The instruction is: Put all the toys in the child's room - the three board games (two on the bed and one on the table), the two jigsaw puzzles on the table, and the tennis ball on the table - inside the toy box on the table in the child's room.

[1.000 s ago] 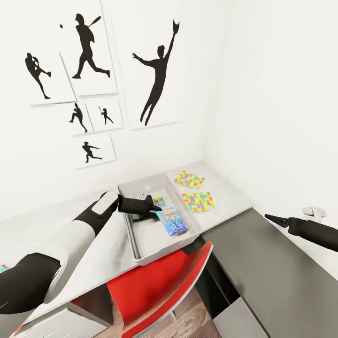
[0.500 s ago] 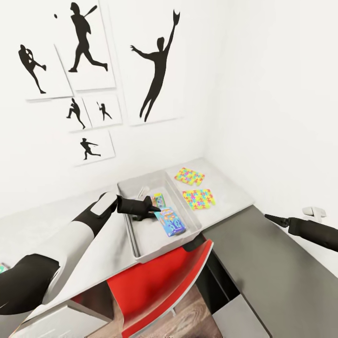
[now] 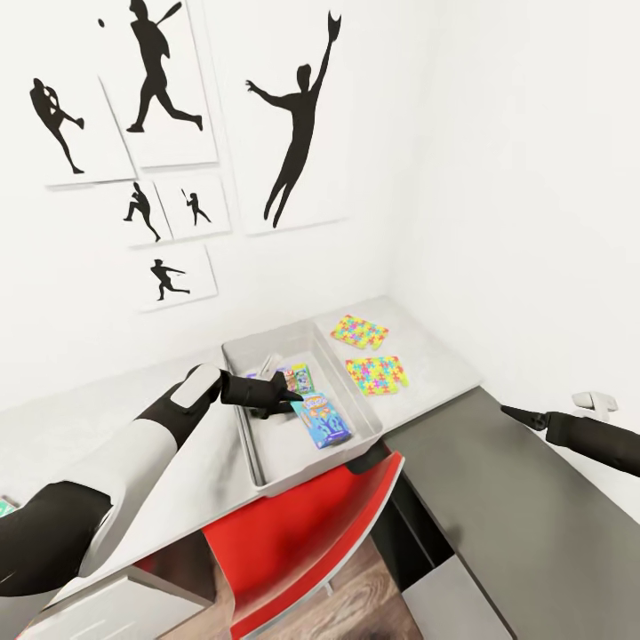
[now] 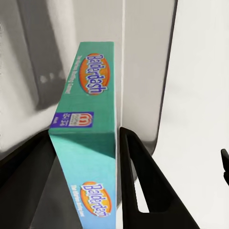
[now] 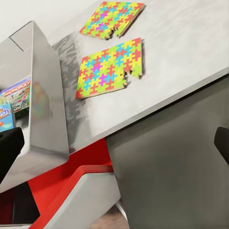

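Observation:
The light grey toy box (image 3: pixel 258 458) stands on the pale table (image 3: pixel 431 360). My left gripper (image 3: pixel 286 398) reaches into it, shut on the blue board game (image 3: pixel 325 420). In the left wrist view that teal game (image 4: pixel 88 109) sits edge-on between my fingers (image 4: pixel 138 191). A Monopoly board game (image 3: pixel 300 377) lies in the box behind it, also seen as (image 5: pixel 16 98). Two jigsaw puzzles (image 3: pixel 359 331) (image 3: pixel 377 372) lie flat on the table beside the box, also (image 5: pixel 112 17) (image 5: pixel 110 67). My right gripper (image 3: pixel 516 414) hovers open over the dark cabinet. The tennis ball is out of view.
A red chair (image 3: pixel 302 524) is tucked under the table in front of the toy box. A lower dark-topped cabinet (image 3: pixel 498 516) runs along the right wall. White walls with silhouette posters (image 3: pixel 298 133) close off the corner behind the table.
The camera has shifted slightly, so the whole scene sits a little higher and to the left. My left gripper still holds the blue game inside the box; the right arm has barely moved.

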Controlling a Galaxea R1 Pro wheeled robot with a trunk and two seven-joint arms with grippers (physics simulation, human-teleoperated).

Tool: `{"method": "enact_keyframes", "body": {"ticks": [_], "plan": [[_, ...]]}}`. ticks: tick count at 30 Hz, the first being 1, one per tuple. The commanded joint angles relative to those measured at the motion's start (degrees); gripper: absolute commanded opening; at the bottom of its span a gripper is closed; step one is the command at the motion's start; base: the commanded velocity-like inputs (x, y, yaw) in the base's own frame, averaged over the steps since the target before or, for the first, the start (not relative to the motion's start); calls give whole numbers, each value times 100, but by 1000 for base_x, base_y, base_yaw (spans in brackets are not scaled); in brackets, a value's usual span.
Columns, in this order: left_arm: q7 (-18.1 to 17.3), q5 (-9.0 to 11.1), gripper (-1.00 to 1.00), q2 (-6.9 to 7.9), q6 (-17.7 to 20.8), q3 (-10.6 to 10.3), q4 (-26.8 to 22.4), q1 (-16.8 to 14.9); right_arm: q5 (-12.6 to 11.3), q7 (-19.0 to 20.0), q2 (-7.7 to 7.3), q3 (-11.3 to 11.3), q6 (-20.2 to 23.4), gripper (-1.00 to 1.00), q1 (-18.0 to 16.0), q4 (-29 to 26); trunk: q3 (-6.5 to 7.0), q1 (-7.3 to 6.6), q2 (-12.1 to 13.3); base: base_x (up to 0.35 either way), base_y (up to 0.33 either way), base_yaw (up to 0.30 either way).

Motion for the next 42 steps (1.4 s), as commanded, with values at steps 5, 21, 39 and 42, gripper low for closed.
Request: {"method": "enact_keyframes", "body": {"ticks": [5, 21, 39, 42], "plan": [[3, 32, -100, 6, 0, -35, -1, -5, -29, -2, -1, -5, 47, 100, -6, -4, -13, 3, -11, 0, 0, 0], [13, 21, -100, 2, 0, -36, 3, 1, -26, -1, -1, -5, 47, 100, -6, -9, -15, 3, -11, 0, 0, 0], [-111, 30, -100, 2, -1, 6, -8, -8, -25, -1, -1, -5, 47, 100, -6, -26, -98, 3, -11, 0, 0, 0], [-201, 28, -100, 5, -4, 7, -12, -13, -26, -1, -1, -5, 47, 100, -6, -26, -124, 3, -11, 0, 0, 0]]}}
